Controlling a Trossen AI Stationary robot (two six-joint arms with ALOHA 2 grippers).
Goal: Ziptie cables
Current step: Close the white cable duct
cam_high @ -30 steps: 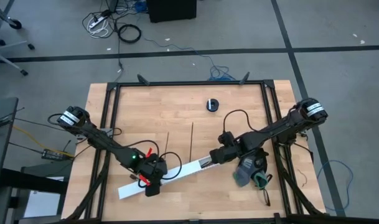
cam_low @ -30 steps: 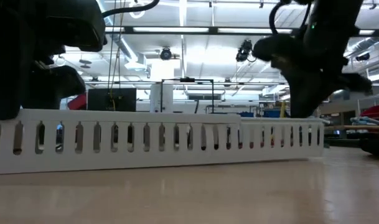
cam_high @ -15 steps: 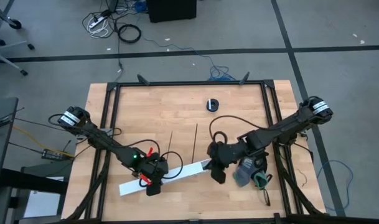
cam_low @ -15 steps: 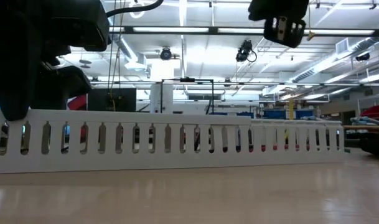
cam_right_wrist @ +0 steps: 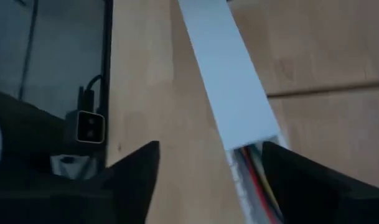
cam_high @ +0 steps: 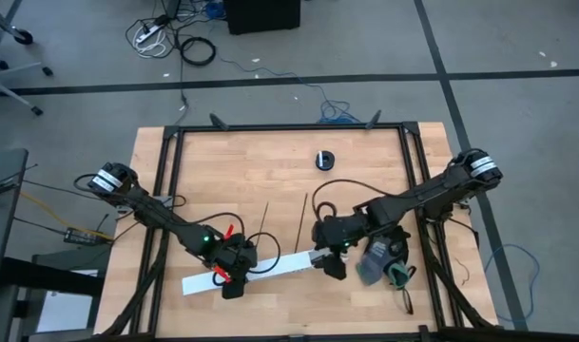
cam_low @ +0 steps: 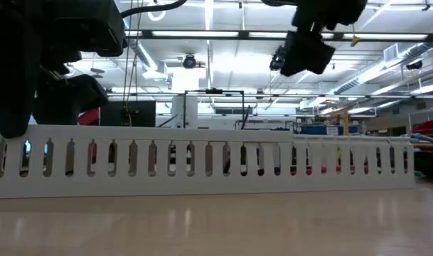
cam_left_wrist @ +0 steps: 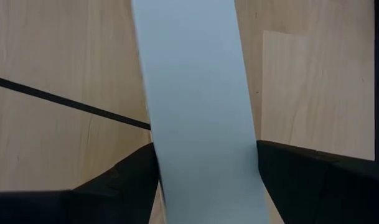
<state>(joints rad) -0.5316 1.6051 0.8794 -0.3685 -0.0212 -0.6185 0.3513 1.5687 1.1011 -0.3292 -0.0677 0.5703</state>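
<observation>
My left gripper (cam_high: pixel 234 278) clamps the white slotted channel (cam_high: pixel 270 269), whose long axis runs diagonally across the table (cam_high: pixel 270 161). My right gripper (cam_high: pixel 333 267) hangs with fingers spread and empty over the channel's right end, where the cables (cam_right_wrist: pixel 259 167) poke out. The zipties (cam_high: pixel 302 217) stick out from the channel's far side, between my grippers.

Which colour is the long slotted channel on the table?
White; the slotted channel shows best in the low view.
</observation>
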